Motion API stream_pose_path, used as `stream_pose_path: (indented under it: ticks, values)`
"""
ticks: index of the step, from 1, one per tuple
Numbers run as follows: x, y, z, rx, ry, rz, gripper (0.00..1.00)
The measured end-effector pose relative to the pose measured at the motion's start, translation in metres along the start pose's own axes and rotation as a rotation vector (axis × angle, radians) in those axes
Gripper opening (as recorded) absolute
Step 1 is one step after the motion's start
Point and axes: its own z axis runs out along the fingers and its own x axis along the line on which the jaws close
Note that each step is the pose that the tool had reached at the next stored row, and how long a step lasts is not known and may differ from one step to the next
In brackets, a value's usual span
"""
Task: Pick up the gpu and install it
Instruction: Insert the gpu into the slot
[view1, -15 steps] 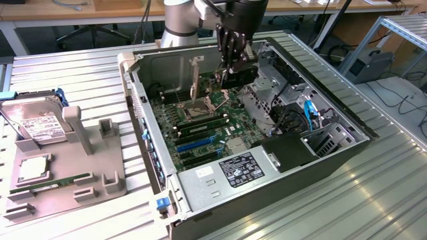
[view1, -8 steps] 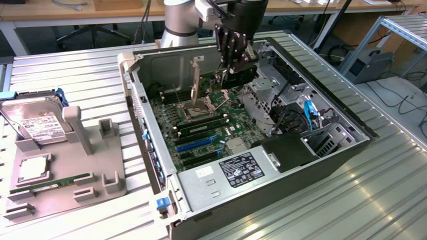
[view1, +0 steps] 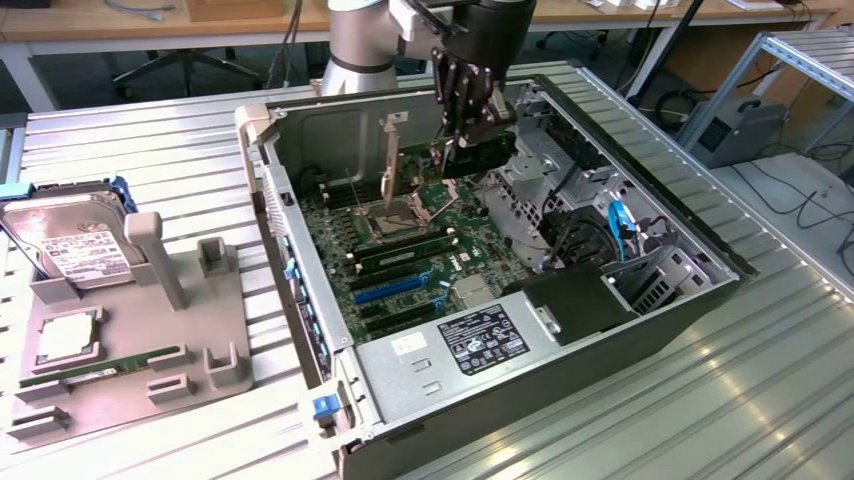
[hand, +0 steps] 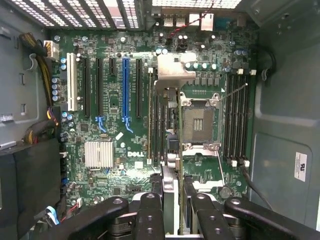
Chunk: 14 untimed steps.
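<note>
My gripper (view1: 463, 118) hangs inside the open computer case (view1: 667, 330), over the far part of the motherboard (view1: 461, 265). It is shut on the gpu (view1: 481, 153), a dark flat card that points down from the fingers above the board. In the wrist view the gpu (hand: 171, 212) is edge-on between the black fingers (hand: 150, 212) of the gripper (hand: 176, 200). Beneath it lie the open CPU socket (hand: 197, 125) and the memory slots. The blue and black expansion slots (hand: 125, 90) are off to one side of the card.
On the exterior view's left a grey fixture tray (view1: 200, 375) carries a hard drive (view1: 74, 250), a CPU (view1: 64, 338) and a RAM stick (view1: 100, 365). A power supply (view1: 481, 340), a black shroud (view1: 577, 300) and drive cages crowd the case's near and right sides.
</note>
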Motion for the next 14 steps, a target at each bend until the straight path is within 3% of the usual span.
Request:
stream_pose_path:
  ticks: [5, 6, 8, 9, 14]
  values:
    - [0.0, 0.0, 0.0, 0.0002, 0.0006, 0.013, 0.27]
    - [-0.0001, 0.0, 0.0002, -0.0034, 0.0004, 0.014, 0.27]
    - [0.0, 0.0001, 0.0005, -0.0297, 0.0008, 0.014, 0.27]
    - [0.0, 0.0, 0.0006, -0.0382, 0.0008, 0.015, 0.27]
    - [0.0, 0.0001, 0.0006, -0.0392, 0.0007, 0.015, 0.27]
